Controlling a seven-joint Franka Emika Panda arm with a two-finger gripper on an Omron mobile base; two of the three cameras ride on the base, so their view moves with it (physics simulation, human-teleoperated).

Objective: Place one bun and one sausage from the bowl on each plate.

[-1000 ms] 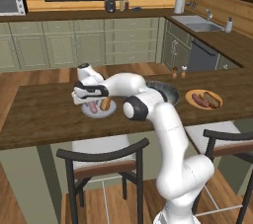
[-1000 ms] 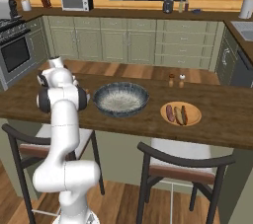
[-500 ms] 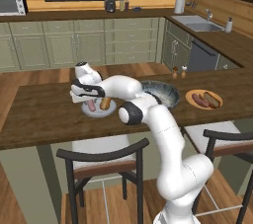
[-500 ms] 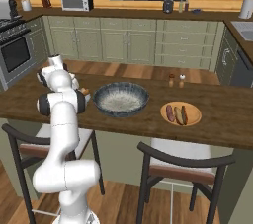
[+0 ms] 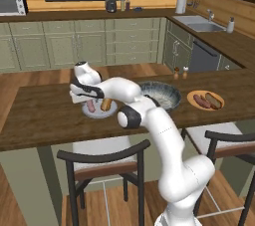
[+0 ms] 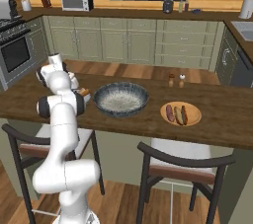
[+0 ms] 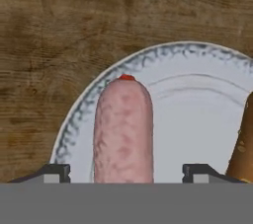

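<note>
Two plates: pale grey plate (image 5: 99, 110) under the hand, tan plate (image 5: 205, 101) well apart, past the bowl (image 6: 121, 99).
Sausage (image 7: 122, 129): lying on the pale plate, between the finger tips, long axis running straight away from the hand.
Bun (image 5: 106, 104): just beside it, same plate.
Gripper (image 7: 126, 172): spread wide, jaws clear of the sausage on both sides, gripping nothing.
Next move, my guess: lift straight up off the sausage.
</note>
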